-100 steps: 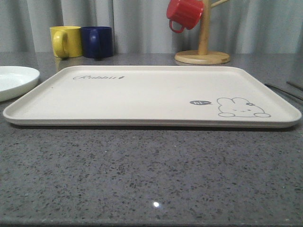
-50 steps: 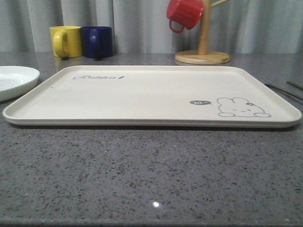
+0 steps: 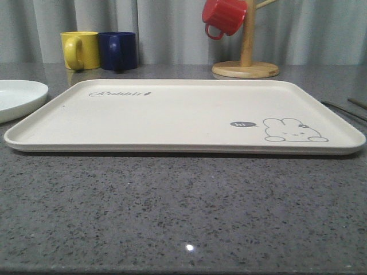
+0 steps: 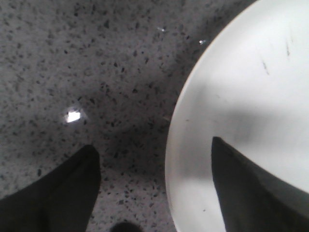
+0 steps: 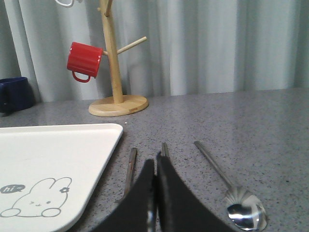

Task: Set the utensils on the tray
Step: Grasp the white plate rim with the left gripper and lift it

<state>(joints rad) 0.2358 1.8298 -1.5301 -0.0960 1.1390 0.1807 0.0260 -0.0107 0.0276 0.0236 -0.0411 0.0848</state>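
Note:
The cream tray (image 3: 172, 114) with the rabbit drawing lies empty in the middle of the table, and its corner (image 5: 58, 159) shows in the right wrist view. Right of it on the table lie the steel utensils (image 3: 344, 110): a round-bowled spoon (image 5: 246, 212), a flat handle (image 5: 164, 147) and another handle (image 5: 130, 164). My right gripper (image 5: 155, 162) is low over the middle handle with its fingers together; nothing is pinched. My left gripper (image 4: 153, 143) is open, straddling the rim of the white plate (image 4: 251, 96), one finger over the plate and one over the table.
The white plate (image 3: 17, 97) sits left of the tray. At the back stand a yellow mug (image 3: 79, 50) and a blue mug (image 3: 117, 50). A red mug (image 3: 223, 16) hangs on a wooden mug tree (image 3: 245, 69). A curtain closes off the back.

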